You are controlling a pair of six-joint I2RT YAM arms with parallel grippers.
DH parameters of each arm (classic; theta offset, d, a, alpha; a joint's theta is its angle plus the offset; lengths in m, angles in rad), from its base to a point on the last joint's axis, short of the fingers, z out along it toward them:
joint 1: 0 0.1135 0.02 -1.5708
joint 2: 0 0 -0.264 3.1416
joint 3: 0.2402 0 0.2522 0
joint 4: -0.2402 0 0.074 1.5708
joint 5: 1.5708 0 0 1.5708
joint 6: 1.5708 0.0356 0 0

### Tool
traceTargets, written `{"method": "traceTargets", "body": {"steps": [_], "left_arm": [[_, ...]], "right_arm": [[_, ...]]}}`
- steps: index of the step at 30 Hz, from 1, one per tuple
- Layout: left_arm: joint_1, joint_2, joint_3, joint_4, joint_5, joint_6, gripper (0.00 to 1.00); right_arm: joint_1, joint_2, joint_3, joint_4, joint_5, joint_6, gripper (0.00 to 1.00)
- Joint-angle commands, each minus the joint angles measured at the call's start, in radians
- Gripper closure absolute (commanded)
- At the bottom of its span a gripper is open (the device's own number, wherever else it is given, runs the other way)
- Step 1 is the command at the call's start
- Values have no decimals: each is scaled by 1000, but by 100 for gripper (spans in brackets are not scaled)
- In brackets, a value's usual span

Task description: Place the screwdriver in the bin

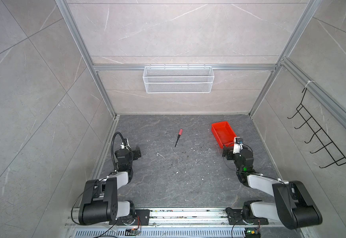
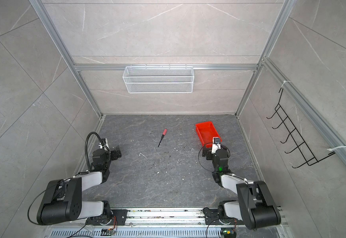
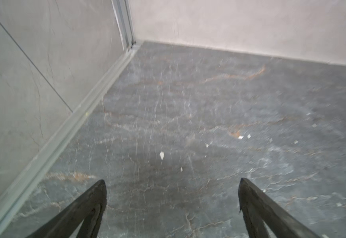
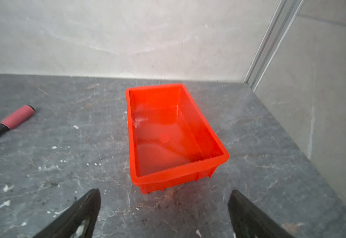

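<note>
Screwdriver (image 1: 178,137) lies flat on the dark tabletop (image 1: 168,181), a little below the centre of the frame in both top views. Its red handle is toward the top and the black shaft points down-left. Nothing touches it. The bin (image 1: 222,131) sits centre-right, well apart from the tool, and it is empty.

Right gripper (image 1: 226,151) is just beside the lower end of the bin, not touching it, jaws wide apart w/ nothing between them. Left gripper (image 1: 137,153) is at lower-left near the wall, jaws also apart and empty.

Step in hand, as I judge it: the very start, pick not yet begun. Next you need to bring one gripper over the handle, turn the wrist so the jaws go across it, then lower to the surface & close. The tool is slim and lies low, so an approx. aim may miss it or roll it away.
</note>
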Motion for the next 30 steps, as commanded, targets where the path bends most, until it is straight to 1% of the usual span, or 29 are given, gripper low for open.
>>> {"method": "traceTargets", "body": {"steps": [1, 5, 8, 10, 11, 14, 17, 20, 22, 26, 30], "left_arm": [[-30, -76, 12, -51, 16, 49, 0], [-104, -162, 47, -148, 4, 70, 0], [-139, -229, 97, -292, 6, 12, 0], [-164, -276, 119, -376, 16, -18, 0], [-178, -300, 126, -417, 21, -27, 0], [-199, -364, 155, -555, 49, -56, 0], [-200, -400, 202, -691, 121, -71, 0], [-201, -422, 252, -800, 207, -44, 0], [-202, -430, 281, -852, 265, -5, 0], [-203, -438, 331, -931, 332, 71, 0], [-204, -448, 339, -961, 395, 172, 0]], "right_arm": [[2, -85, 7, -142, -29, 35, 1], [4, -194, 30, -281, -51, 81, 1], [4, -253, 47, -380, -78, 118, 1], [4, -276, 66, -440, -77, 187, 1], [4, -280, 78, -473, -94, 209, 1], [4, -273, 125, -565, -136, 275, 1], [6, -233, 191, -662, -184, 300, 1], [15, -179, 237, -681, -234, 340, 1], [33, -135, 270, -681, -267, 359, 1], [126, -63, 345, -709, -219, 345, 1], [254, 4, 417, -721, -101, 306, 1]]}}
